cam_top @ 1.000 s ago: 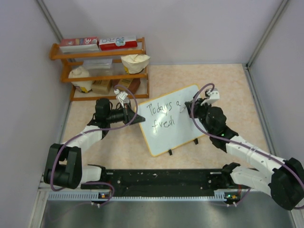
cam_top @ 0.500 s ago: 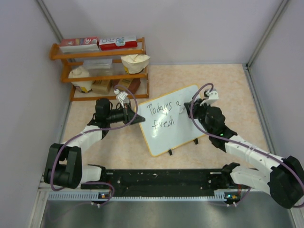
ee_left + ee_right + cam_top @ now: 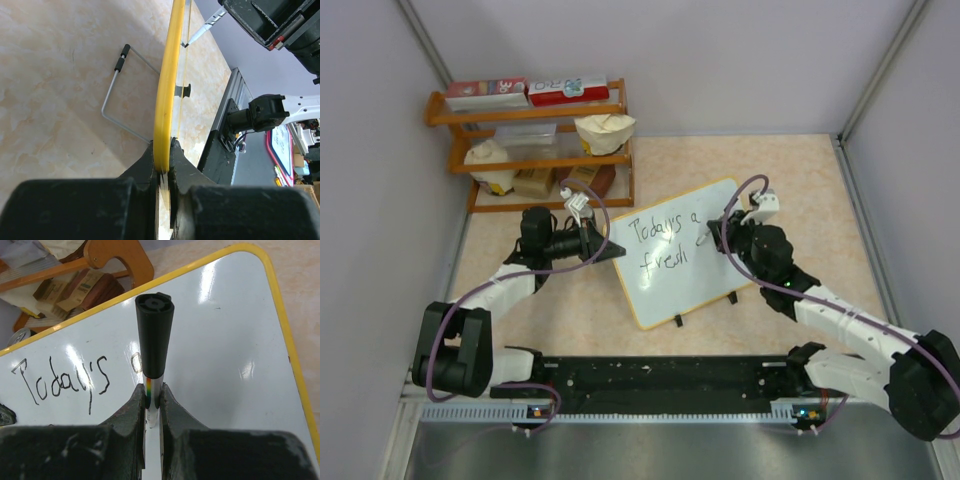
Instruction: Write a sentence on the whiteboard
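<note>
Whiteboard [image 3: 695, 270]: propped at a tilt on the desk [image 3: 790, 180], between the two arms and just in front of the wooden shelf [image 3: 530, 115]; standing on black clip feet [image 3: 678, 321], with a wire stand [image 3: 122, 100] behind.
Sentence [image 3: 660, 240]: "Today's a" on the top line, "fresh" below; last word not yet written, so judged about three-quarters done.
Left hand [image 3: 163, 155]: clamped shut on the yellow frame [image 3: 167, 90] at the board's left edge, bracing it.
Right hand [image 3: 151, 395]: closed around a marker [image 3: 154, 335] with a black end, barrel pinched between the fingers, tip aimed at the board near the "a".
Tip contact: at or just off the glossy face; cannot tell which.
Risk, board shift: pen pressure likely to rock the board back on its stand or pivot it about the one clamped edge; strokes then skewed or broken.
Risk, marker slip: narrow pinch on the barrel; a hard press could tilt or slide the marker in the grip, leaving faint or wandering lines.
Risk, spacing: "start" belongs after "fresh" on the lower line; starting from the present lower position could crowd the right frame.
Risk, smudge: right hand brushing wet ink could smear "a" or "fresh".
</note>
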Robot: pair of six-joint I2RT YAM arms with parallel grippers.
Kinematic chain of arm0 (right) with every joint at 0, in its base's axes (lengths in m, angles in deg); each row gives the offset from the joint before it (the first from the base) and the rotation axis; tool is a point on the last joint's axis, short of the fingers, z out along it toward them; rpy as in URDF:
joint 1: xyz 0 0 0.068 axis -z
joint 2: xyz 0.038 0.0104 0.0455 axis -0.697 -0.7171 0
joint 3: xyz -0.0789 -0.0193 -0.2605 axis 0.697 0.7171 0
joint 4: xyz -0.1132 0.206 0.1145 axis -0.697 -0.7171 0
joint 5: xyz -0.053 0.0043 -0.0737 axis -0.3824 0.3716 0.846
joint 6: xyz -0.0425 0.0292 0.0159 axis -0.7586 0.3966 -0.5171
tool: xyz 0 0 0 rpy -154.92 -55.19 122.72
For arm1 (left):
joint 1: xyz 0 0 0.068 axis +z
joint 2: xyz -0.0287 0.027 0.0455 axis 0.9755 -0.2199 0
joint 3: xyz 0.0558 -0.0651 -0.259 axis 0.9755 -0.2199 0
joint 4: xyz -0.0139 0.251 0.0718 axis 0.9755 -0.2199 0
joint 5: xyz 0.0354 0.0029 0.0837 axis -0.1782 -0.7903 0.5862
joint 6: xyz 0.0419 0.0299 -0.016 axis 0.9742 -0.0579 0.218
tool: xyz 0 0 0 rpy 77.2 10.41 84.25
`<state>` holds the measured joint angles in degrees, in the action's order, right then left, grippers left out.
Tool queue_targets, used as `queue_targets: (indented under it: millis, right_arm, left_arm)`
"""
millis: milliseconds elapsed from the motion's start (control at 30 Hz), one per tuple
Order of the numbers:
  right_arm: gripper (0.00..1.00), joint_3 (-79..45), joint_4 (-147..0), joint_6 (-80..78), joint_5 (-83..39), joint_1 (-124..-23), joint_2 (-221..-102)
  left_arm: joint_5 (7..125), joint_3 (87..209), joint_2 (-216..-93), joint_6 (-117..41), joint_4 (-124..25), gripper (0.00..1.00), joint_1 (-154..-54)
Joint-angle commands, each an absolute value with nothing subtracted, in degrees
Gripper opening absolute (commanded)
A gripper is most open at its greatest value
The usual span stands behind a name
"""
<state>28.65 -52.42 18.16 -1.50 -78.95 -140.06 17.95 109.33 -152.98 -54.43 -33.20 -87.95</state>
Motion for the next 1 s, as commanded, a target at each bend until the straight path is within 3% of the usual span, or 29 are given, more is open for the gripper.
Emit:
queue_targets:
  millis: [0,533,967]
  right_arm:
    - [0.0,29.1,-56.6,18.1,1.2,-79.5,-138.6]
    - [0.0,29.1,-54.3,18.7,-3.9,-79.5,-138.3]
    - [0.0,31.1,-51.5,22.7,-0.3,-77.8,-128.6]
  left_arm:
    - [22.1,107.7,-154.1,-45.4,-35.2,0.0,-88.5]
    - [22.1,107.7,-154.0,-45.4,-35.1,0.0,-88.5]
    - [22.4,107.8,-154.0,-45.2,-35.6,0.0,-88.5]
